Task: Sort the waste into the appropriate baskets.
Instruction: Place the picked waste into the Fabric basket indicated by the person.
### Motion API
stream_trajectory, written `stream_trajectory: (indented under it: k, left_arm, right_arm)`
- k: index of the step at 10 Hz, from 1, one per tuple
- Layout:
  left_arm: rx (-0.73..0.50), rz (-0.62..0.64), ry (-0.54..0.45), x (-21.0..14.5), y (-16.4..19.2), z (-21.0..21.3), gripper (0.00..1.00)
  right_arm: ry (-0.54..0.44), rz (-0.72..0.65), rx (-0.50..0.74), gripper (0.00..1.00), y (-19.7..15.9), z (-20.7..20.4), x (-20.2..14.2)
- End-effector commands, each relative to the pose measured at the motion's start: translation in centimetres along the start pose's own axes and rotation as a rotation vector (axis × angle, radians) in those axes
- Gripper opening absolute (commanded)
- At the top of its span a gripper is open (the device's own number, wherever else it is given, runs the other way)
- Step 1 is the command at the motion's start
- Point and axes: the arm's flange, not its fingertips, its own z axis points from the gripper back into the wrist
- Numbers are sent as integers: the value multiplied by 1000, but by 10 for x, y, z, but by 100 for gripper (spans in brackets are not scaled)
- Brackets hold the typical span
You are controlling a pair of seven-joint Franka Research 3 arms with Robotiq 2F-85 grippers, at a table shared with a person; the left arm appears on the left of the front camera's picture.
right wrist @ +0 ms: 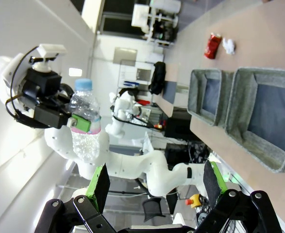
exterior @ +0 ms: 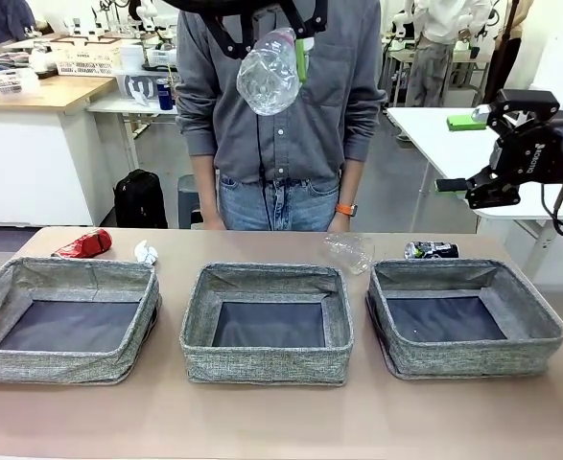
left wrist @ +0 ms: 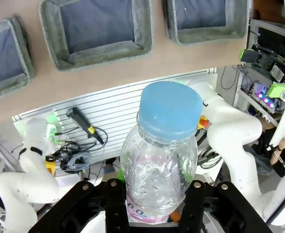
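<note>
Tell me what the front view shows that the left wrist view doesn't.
The front view adds the person across the table and the waste lying behind the baskets: red can, paper ball, clear cup, dark can. The left wrist view adds the blue cap up close and the white arm bases beneath. Both share the bottle clamped in the left gripper and all three baskets.
</note>
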Motion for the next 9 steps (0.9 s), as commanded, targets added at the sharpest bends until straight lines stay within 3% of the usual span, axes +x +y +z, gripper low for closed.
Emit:
stream_trajectory:
  k: [1, 9]
  left_arm:
    - [9, 1, -3, -5, 3, 1, 39]
    - [9, 1, -3, -5, 3, 1, 39]
  right_arm:
    - [-5, -10, 20, 100, 4, -2, 3]
    - [-5, -10, 20, 100, 4, -2, 3]
